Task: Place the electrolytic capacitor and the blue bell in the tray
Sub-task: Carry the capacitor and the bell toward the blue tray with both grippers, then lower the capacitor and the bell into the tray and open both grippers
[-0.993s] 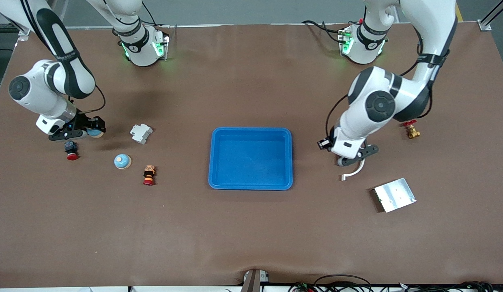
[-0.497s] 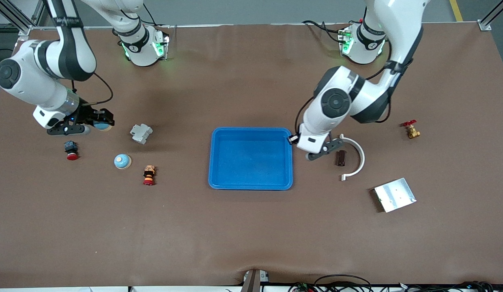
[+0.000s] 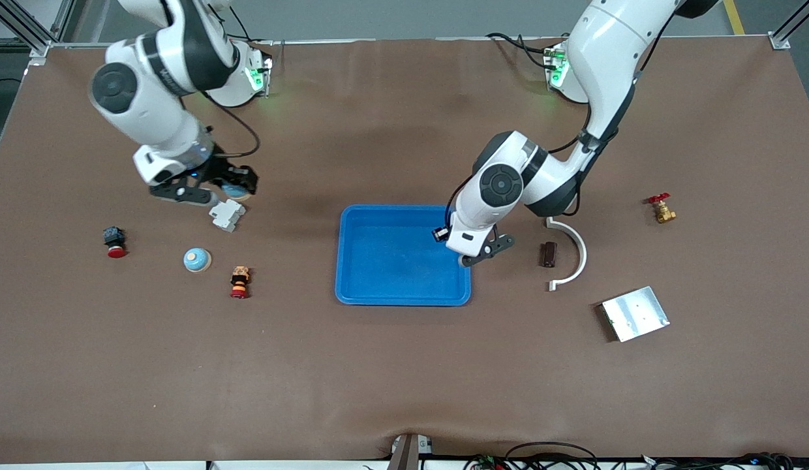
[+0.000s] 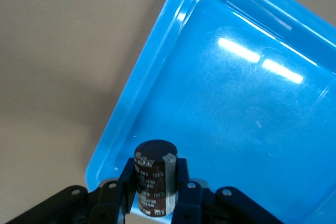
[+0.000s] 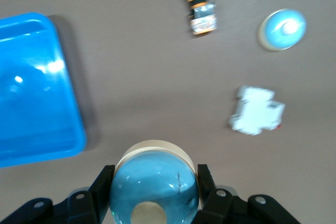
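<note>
I see the right gripper (image 3: 212,196) up over the table beside a white plastic breaker block (image 3: 227,215), its fingers clamped on a pale-blue domed bell (image 5: 154,188) with a cream base. A second blue bell (image 3: 197,260) sits on the table near a red-capped push-button (image 3: 239,282). The shallow bright-blue plastic tray (image 3: 346,261) lies mid-table. The left gripper (image 3: 473,256) hangs over the tray's edge toward the left arm's end, pinching a dark cylindrical electrolytic capacitor (image 4: 154,177), on its side as far as I can judge.
</note>
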Controlling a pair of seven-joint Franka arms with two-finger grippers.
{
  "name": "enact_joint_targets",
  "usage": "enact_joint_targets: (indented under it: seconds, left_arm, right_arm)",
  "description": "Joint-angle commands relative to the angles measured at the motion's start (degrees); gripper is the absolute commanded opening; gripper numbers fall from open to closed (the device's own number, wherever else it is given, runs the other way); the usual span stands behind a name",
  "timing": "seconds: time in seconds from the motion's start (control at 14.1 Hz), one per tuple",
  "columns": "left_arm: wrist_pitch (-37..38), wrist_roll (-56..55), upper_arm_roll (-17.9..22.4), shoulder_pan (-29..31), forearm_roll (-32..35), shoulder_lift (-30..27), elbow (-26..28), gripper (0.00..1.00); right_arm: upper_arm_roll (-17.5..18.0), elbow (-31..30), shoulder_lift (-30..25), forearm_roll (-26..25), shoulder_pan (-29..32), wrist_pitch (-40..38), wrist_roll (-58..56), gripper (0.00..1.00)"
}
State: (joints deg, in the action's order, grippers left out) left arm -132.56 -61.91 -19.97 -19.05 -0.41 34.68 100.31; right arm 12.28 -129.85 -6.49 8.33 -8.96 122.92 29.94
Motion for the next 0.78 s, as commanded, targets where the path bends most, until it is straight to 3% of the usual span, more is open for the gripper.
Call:
enact_joint_targets:
  seconds: [0.0,0.35,0.71]
  left_arm:
    - [-0.5,-0.8,0.6,-1.2,0.9,3.9,-4.2,0.00]
    - [-0.5,-1.2,0.7,-1.9,0.8,5.3,-4.6,0.00]
    - [-0.4,-2.1,0.8,-2.3,0.8,6.1,-4.3,0.04]
  right_arm:
    - [-0.9,6.1,6.3,-0.2,-4.6,0.1,8.5,0.00]
    - [-0.9,10.4,13.9,-0.6,-10.8,6.0,17.7,0.00]
    - [-1.1,20.1,27.1,-11.0,-16.3,8.8,32.8,0.00]
